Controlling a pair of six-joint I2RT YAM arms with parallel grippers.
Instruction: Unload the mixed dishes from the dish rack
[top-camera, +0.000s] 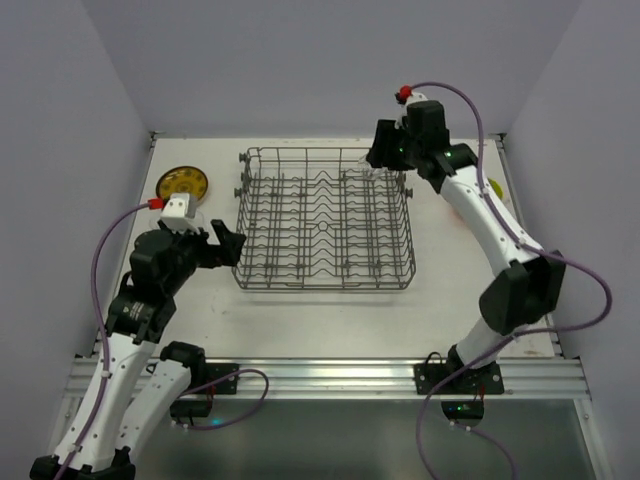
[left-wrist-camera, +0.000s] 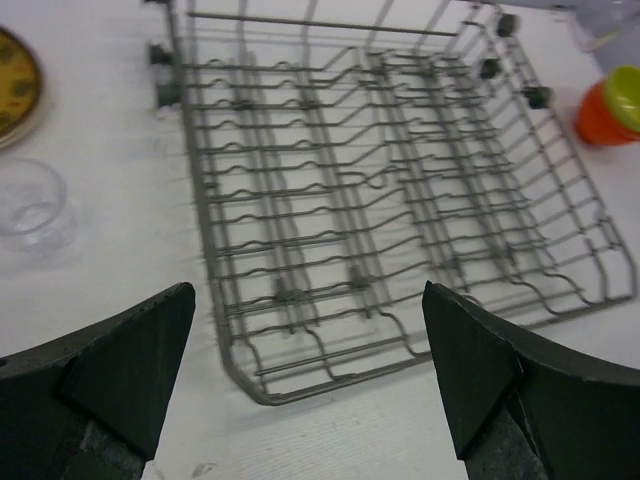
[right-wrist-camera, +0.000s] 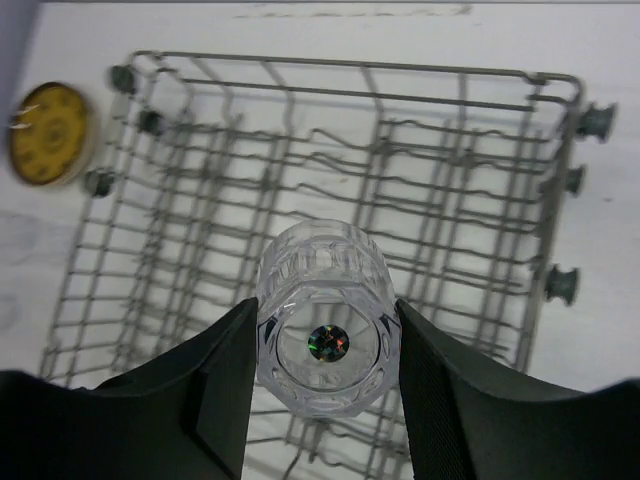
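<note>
The grey wire dish rack (top-camera: 325, 218) sits mid-table with no dishes showing in it. My right gripper (right-wrist-camera: 325, 345) is shut on a small clear glass (right-wrist-camera: 322, 300), held above the rack's (right-wrist-camera: 200, 200) far right part, base towards the camera. In the top view this gripper (top-camera: 382, 158) hangs over the rack's far right corner. My left gripper (left-wrist-camera: 307, 330) is open with nothing in it, just off the rack's (left-wrist-camera: 380, 200) left near corner. A brown-and-yellow plate (top-camera: 183, 182) lies left of the rack.
Another clear glass (left-wrist-camera: 30, 205) stands on the table left of the rack, beside the plate (left-wrist-camera: 12, 85). An orange bowl (left-wrist-camera: 600, 118) with a yellow-green bowl (left-wrist-camera: 625, 92) on it sits right of the rack. Grey walls close in three sides of the table.
</note>
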